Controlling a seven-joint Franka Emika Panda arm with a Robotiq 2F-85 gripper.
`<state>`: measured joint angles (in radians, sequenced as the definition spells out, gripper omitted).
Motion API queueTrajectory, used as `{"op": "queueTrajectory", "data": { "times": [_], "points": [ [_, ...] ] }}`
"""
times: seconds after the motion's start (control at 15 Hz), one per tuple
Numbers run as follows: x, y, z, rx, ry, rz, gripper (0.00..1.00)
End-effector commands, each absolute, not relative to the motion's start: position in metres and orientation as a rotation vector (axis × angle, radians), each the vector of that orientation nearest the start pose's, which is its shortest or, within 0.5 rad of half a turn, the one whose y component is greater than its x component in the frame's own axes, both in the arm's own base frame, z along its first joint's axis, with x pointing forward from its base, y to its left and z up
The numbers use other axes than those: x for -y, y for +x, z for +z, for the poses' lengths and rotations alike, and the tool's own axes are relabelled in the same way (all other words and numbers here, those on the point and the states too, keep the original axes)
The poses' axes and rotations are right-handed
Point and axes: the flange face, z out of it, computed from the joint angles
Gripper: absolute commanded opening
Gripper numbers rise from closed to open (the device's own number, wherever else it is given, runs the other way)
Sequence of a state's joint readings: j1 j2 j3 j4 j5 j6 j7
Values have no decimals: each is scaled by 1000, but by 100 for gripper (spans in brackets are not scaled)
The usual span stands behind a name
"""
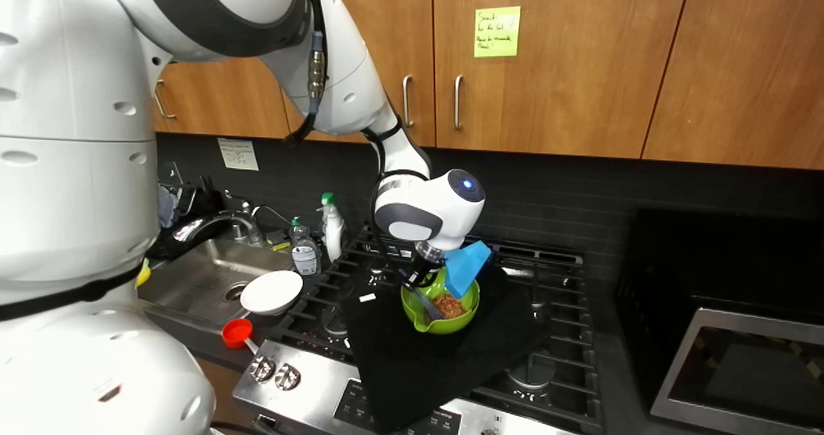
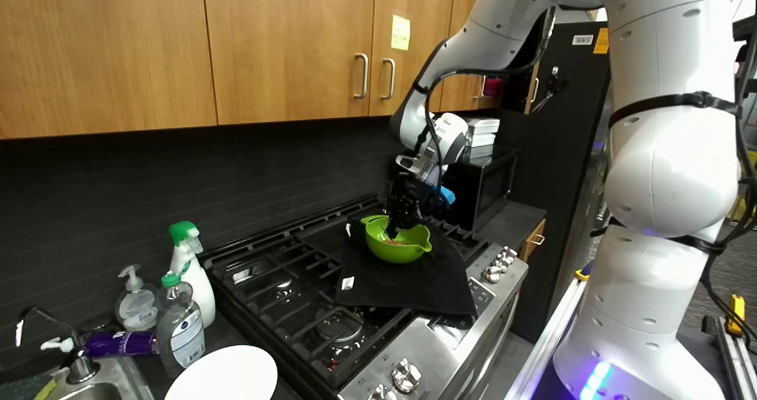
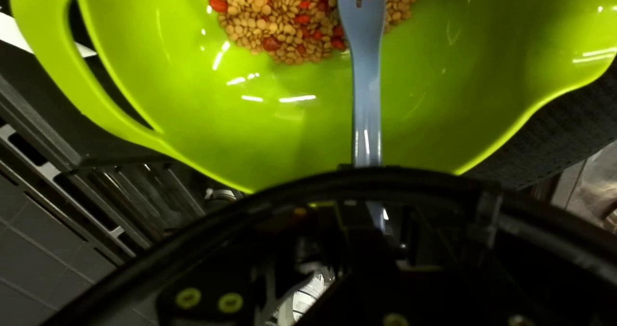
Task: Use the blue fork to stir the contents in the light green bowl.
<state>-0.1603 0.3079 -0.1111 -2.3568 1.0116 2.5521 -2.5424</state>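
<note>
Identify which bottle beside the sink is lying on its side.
The purple bottle, in an exterior view: it lies flat, while the white spray bottle, the pump bottle and the green-capped clear bottle all stand upright.

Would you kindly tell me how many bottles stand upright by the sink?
3: in an exterior view, a pump bottle at the left, a clear green-capped bottle in front, and a white spray bottle nearest the stove. Others may be hidden behind them.
</note>
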Motion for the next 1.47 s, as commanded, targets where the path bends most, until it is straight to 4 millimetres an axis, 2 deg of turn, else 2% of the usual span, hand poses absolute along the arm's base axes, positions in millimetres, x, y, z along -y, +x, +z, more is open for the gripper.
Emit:
{"op": "queueTrajectory", "data": {
  "times": [0.0,0.2,0.4,0.73,0.93,1.13,1.4],
  "points": [
    [145,468,184,1846,-2224,-668,5],
    [148,469,182,1837,-2223,-666,5],
    [141,477,185,1853,-2198,-680,5],
    [100,497,188,1928,-2108,-695,5],
    [87,511,186,1972,-2058,-702,5],
    [92,521,185,1992,-2044,-712,5],
    [114,528,185,1993,-2061,-733,5]
  ]
}}
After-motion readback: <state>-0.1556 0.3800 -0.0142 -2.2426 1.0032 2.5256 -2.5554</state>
